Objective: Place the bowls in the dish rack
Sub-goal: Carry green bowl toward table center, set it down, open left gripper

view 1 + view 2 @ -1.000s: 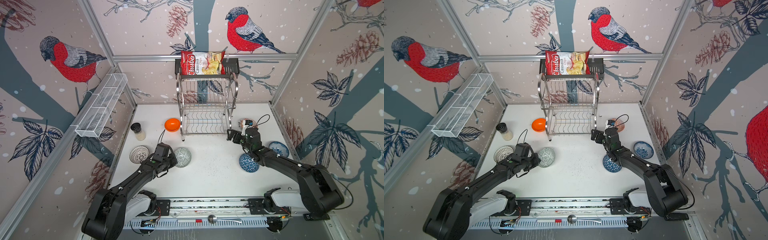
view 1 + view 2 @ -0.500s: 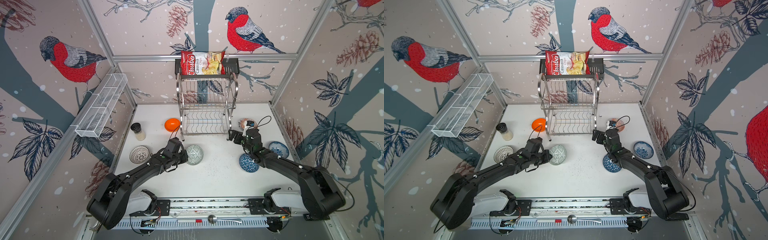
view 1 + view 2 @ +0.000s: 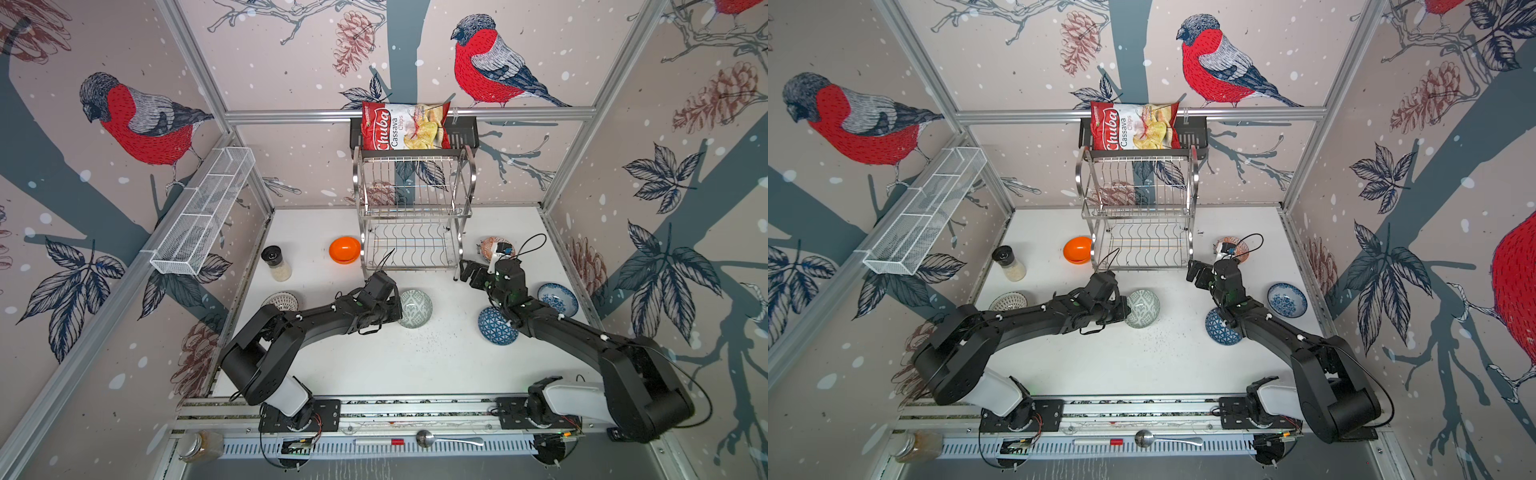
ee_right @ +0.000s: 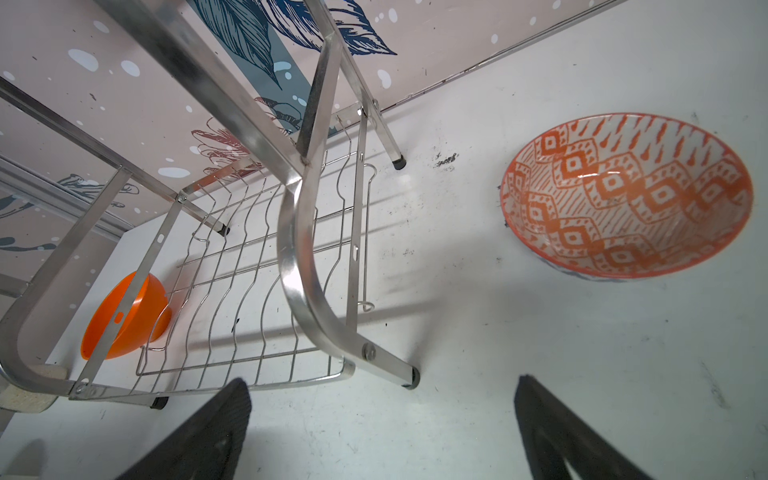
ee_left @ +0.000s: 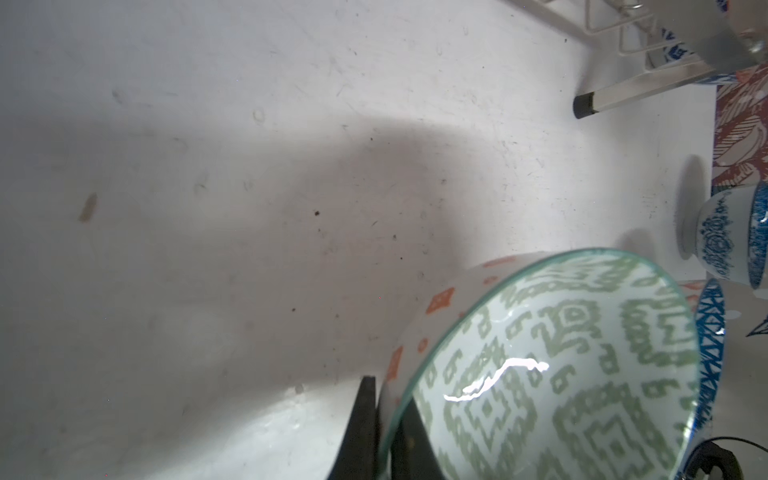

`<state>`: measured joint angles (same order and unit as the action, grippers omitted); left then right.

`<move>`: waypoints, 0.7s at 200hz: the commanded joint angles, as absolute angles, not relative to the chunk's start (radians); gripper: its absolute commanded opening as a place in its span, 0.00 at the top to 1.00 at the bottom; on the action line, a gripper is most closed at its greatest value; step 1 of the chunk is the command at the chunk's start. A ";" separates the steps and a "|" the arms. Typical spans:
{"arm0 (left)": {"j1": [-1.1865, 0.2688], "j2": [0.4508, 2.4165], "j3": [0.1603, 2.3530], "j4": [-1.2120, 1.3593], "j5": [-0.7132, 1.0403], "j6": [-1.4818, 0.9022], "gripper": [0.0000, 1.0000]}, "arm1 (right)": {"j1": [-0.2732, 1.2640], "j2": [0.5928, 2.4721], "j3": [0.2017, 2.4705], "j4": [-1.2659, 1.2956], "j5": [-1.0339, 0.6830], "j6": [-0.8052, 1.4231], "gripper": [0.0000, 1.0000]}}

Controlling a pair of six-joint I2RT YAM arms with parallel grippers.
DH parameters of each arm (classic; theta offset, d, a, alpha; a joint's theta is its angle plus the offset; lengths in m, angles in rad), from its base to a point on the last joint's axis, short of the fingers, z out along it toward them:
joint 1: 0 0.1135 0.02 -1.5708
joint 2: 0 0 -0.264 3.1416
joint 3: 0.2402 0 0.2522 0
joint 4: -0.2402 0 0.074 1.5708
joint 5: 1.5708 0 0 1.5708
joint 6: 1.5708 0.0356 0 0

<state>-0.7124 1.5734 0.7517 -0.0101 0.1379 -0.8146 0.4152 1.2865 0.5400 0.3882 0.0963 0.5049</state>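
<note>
My left gripper (image 5: pixel 386 386) is shut on the rim of the grey-green bowl (image 3: pixel 414 308), one finger inside and one outside, in front of the dish rack (image 3: pixel 411 216). My right gripper (image 4: pixel 382 384) stands open and empty by the rack's front right leg, beside the red-orange bowl (image 4: pixel 627 195). The plain orange bowl (image 3: pixel 344 249) lies left of the rack. A dark-blue triangle bowl (image 3: pixel 496 326) sits partly under my right arm. The blue-floral bowl (image 3: pixel 557 299) is near the right wall. My left arm partly hides the white-ribbed bowl (image 3: pixel 282 300).
A glass shaker jar (image 3: pixel 276 264) stands at the left. A white mesh basket (image 3: pixel 203 216) hangs on the left wall. A chips bag (image 3: pixel 405 126) sits on the black shelf above the rack. A spoon (image 3: pixel 449 438) lies on the front rail.
My left arm has carried the grey-green bowl to the right, away from the white-ribbed bowl and toward the middle in front of the rack. The right arm has hardly moved.
</note>
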 commanded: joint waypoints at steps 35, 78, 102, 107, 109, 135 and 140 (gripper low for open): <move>-0.721 1.639 0.825 0.014 0.120 -0.814 0.99 | 0.413 1.294 0.539 0.423 0.101 0.515 0.01; -0.721 1.661 0.850 0.009 0.130 -0.812 0.84 | 0.413 1.287 0.528 0.438 0.112 0.514 0.00; -0.720 1.670 0.862 0.003 0.135 -0.810 0.79 | 0.414 1.287 0.528 0.436 0.115 0.514 0.00; -0.721 1.670 0.862 0.003 0.136 -0.810 0.78 | 0.413 1.286 0.528 0.436 0.115 0.515 0.00; -0.721 1.670 0.862 0.003 0.137 -0.810 0.77 | 0.413 1.287 0.528 0.437 0.115 0.514 0.01; -0.720 1.660 0.863 0.000 0.138 -0.804 0.72 | 0.413 1.283 0.526 0.437 0.115 0.514 0.01; -0.720 1.656 0.863 -0.004 0.137 -0.802 0.71 | 0.413 1.282 0.526 0.437 0.115 0.515 0.00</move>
